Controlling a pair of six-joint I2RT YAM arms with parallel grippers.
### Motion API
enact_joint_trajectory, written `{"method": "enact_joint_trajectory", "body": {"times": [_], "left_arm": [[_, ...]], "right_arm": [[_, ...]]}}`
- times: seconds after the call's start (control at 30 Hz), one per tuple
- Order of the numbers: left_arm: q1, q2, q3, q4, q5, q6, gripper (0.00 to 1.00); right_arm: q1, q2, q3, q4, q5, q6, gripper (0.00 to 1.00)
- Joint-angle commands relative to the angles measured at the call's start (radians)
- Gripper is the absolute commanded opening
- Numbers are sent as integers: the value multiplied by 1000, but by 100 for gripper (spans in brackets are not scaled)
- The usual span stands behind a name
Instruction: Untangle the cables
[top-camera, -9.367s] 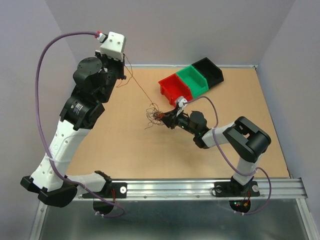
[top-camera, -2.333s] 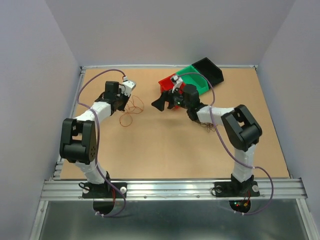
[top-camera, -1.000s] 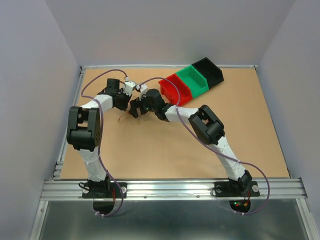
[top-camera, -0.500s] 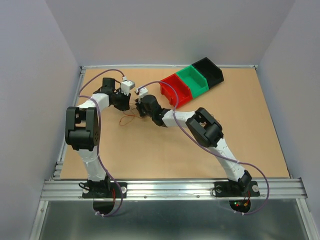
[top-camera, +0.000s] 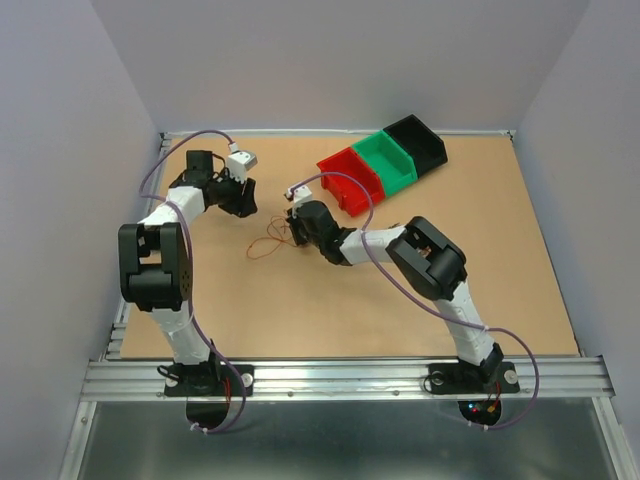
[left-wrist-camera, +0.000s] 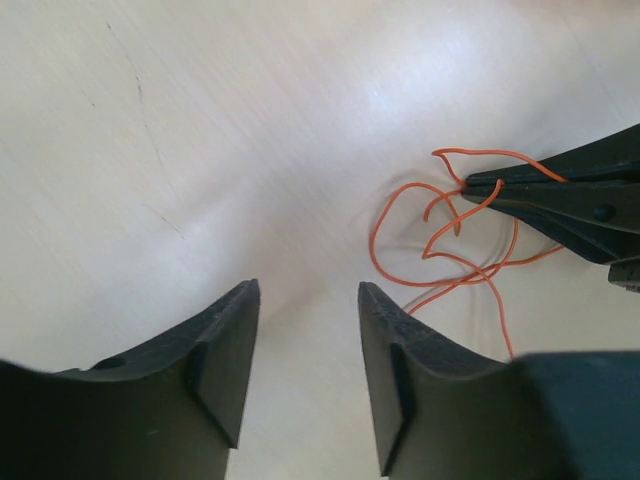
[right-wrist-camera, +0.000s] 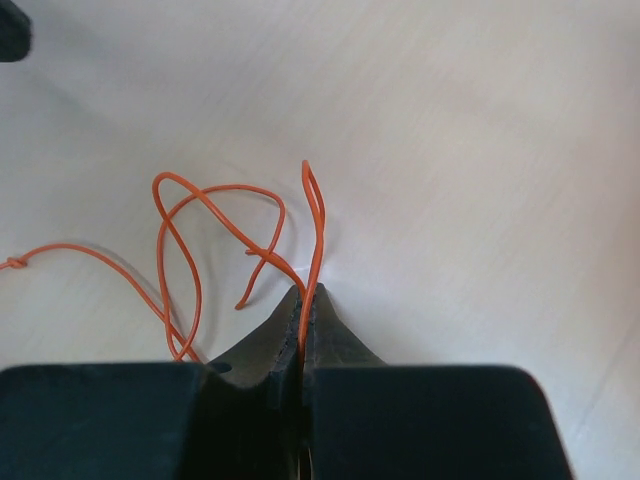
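Note:
Of the cables, only one thin red-orange wire (top-camera: 266, 246) shows, lying in loose loops (left-wrist-camera: 470, 245) on the tan table a little left of the middle. My right gripper (right-wrist-camera: 303, 293) is shut on one strand of this wire (right-wrist-camera: 200, 235), its fingertips low at the table (top-camera: 293, 232). In the left wrist view the right gripper's black fingers (left-wrist-camera: 570, 200) pinch the wire from the right. My left gripper (left-wrist-camera: 305, 300) is open with nothing between its fingers. It stands a little to the left of the loops (top-camera: 247, 203), apart from them.
A red bin (top-camera: 345, 180), a green bin (top-camera: 386, 160) and a black bin (top-camera: 418, 140) stand in a row at the back, right of the grippers. The right arm (top-camera: 420, 255) stretches across the table's middle. Lilac arm cables loop above both arms.
The left gripper has come down, opened and let go of the orange wire. The right gripper has shut on the wire and pulled it slightly nearer.

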Motion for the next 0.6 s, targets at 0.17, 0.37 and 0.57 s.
{"method": "enact_joint_trajectory", "body": {"times": [0.17, 0.37, 0.57], "left_arm": [[-1, -72, -17, -72, 195, 131, 77], [-102, -41, -27, -173, 184, 250, 99], [-183, -113, -105, -152, 147, 310, 99]], "right_arm": [[-46, -145, -138, -52, 57, 61, 0], [-56, -176, -169, -63, 20, 58, 0], [-93, -185, -193, -65, -11, 98, 0]]}}
